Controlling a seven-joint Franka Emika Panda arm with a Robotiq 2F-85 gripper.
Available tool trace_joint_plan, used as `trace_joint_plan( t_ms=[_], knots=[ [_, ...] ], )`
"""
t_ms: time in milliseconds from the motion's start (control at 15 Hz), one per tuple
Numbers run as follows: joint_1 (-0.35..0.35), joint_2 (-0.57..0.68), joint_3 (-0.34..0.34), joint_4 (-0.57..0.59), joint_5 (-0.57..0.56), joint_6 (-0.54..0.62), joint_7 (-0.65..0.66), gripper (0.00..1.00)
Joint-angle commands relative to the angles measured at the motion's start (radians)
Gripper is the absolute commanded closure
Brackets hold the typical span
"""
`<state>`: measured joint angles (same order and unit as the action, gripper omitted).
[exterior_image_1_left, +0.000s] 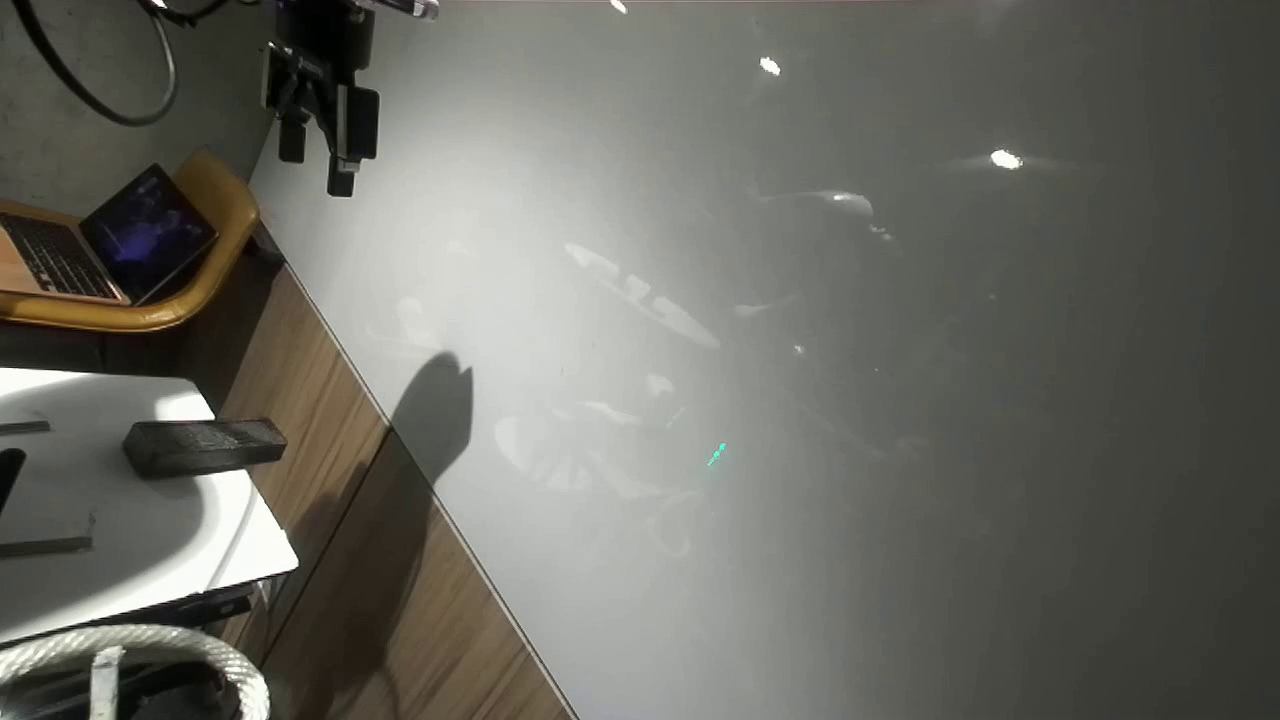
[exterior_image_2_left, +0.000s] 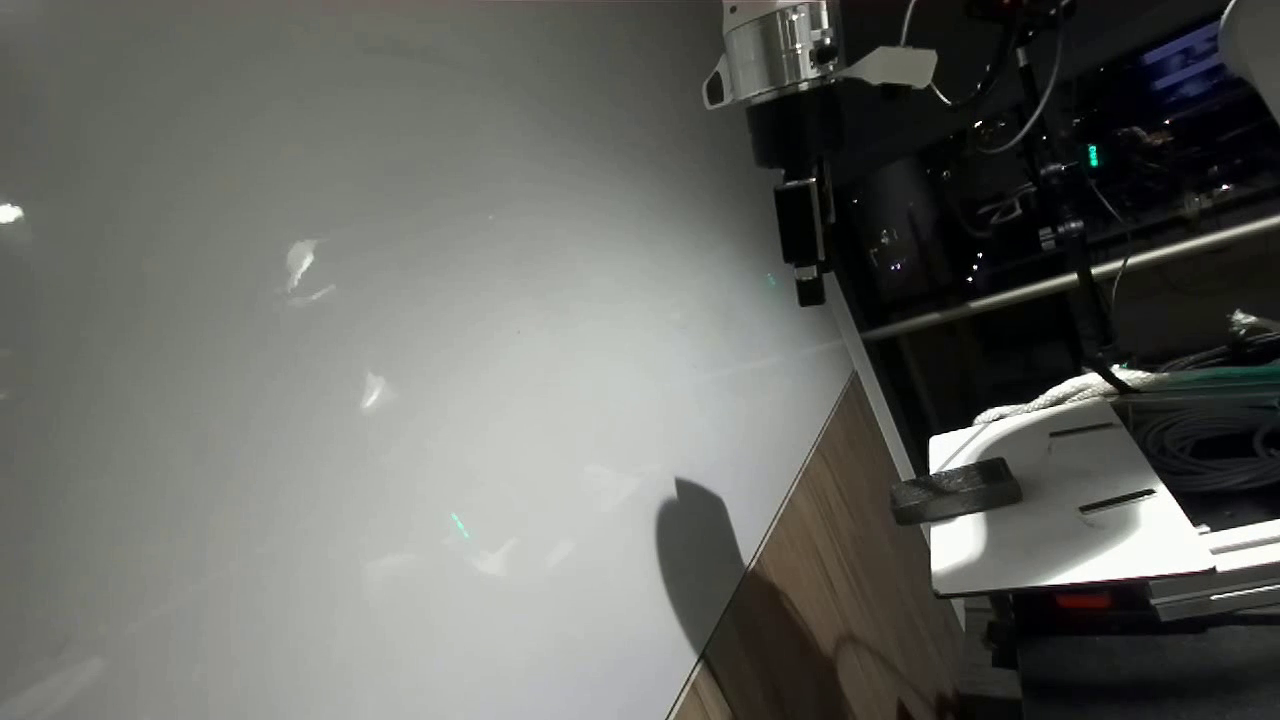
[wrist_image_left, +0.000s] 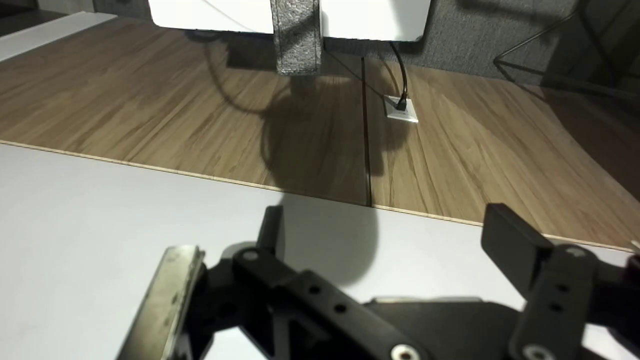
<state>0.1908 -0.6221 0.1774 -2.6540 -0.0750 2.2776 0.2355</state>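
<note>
Dark block (exterior_image_1_left: 205, 447) overhangs the white tabletop (exterior_image_1_left: 150, 520) — gripper (wrist_image_left: 387, 237) spread apart — green marks (exterior_image_2_left: 1093, 155) too small to read.

A long, speckled dark-grey block (wrist_image_left: 298, 47) lies at twelve o'clock in the wrist view, flat on a white, slotted surface (exterior_image_2_left: 1060, 545), one end jutting out past the edge.

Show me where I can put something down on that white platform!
Bare strips of white platform run along both long sides of the dark block, out to the platform's edges. It's crowded just off the platform, by white rope and coiled cable.
</note>
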Motion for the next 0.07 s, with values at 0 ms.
trace_joint_plan(
  t_ms=[0],
  knots=[
    [-0.018, -0.002, 0.017, 0.002, 0.014, -0.002, -0.011, 0.0]
  ],
)
